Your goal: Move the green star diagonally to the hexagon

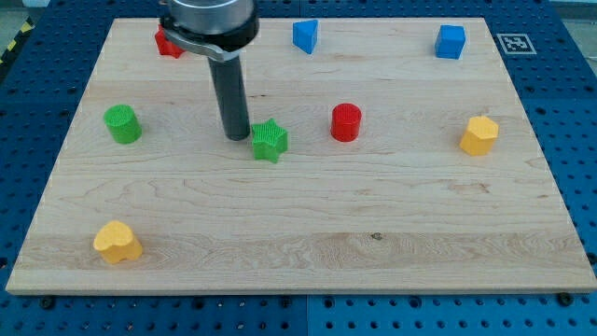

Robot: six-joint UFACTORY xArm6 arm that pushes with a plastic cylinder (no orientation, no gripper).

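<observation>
The green star [270, 140] lies on the wooden board [298, 233] a little left of the middle. My tip [236, 136] rests on the board just to the star's left, almost touching it. The yellow hexagon [478, 135] sits near the view's right edge, at about the star's height. The rod rises from the tip toward the view's top, where the arm's dark body hides part of the board.
A red cylinder [346, 122] stands between star and hexagon. A green cylinder [122, 124] is at the left. A yellow heart [118, 243] is at bottom left. Two blue blocks [305, 35] [450, 42] and a red block [168, 42], partly hidden by the arm, sit along the top.
</observation>
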